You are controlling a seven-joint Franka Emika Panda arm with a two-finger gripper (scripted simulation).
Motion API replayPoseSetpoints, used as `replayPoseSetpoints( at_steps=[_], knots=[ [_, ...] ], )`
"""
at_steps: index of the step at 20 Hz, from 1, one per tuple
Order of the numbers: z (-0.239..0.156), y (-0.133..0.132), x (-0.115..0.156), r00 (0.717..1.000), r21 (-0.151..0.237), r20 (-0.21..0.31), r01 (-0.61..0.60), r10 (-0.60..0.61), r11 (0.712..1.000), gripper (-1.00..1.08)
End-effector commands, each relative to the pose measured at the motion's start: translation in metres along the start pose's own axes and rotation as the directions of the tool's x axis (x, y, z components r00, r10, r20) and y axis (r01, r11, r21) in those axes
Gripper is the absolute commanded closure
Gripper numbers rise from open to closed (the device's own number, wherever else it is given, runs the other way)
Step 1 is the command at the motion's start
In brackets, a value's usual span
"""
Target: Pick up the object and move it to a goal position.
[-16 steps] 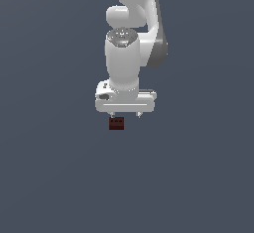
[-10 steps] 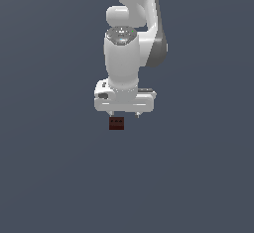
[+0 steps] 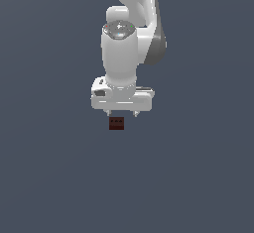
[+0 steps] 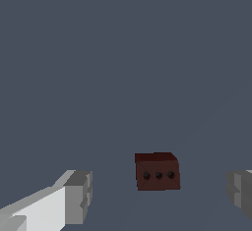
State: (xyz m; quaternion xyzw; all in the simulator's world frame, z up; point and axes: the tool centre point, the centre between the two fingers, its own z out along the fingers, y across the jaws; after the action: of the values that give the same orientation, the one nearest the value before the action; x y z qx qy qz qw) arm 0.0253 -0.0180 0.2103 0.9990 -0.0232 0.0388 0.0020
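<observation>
I've got the arm point(image 3: 130, 43) hanging straight down, wrist vertical, with the gripper point(image 3: 121, 113) spread wide and holding nothing, its grey fingertips point(image 4: 78, 196) well apart. The brick-like block point(image 4: 157, 171) sits on the plain dark grey floor point(image 3: 54, 167) between the fingers, touching neither, three dark dots on the face toward my wrist camera; from the exterior view it shows just under the gripper. I see nothing else around it.
</observation>
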Motion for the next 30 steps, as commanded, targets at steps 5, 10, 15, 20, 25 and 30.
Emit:
replayPoseSetpoints(
  at_steps=[5, 10, 15, 20, 25, 30],
  knots=[
    [0.005, 0.001, -0.002, 0.999, 0.002, 0.004, -0.05, 0.05, 0.999, -0.92],
    [0.013, 0.001, -0.005, 0.991, 0.005, 0.01, -0.131, 0.131, 0.991, -0.92],
    [0.024, 0.003, -0.01, 0.969, 0.006, 0.019, -0.246, 0.246, 0.969, -0.92],
    [0.038, 0.005, -0.017, 0.923, 0.004, 0.03, -0.384, 0.384, 0.923, -0.92],
    [0.051, 0.008, -0.024, 0.856, -0.003, 0.039, -0.516, 0.516, 0.856, -0.92],
    [0.064, 0.011, -0.031, 0.769, -0.012, 0.045, -0.637, 0.637, 0.77, -0.92]
  ],
)
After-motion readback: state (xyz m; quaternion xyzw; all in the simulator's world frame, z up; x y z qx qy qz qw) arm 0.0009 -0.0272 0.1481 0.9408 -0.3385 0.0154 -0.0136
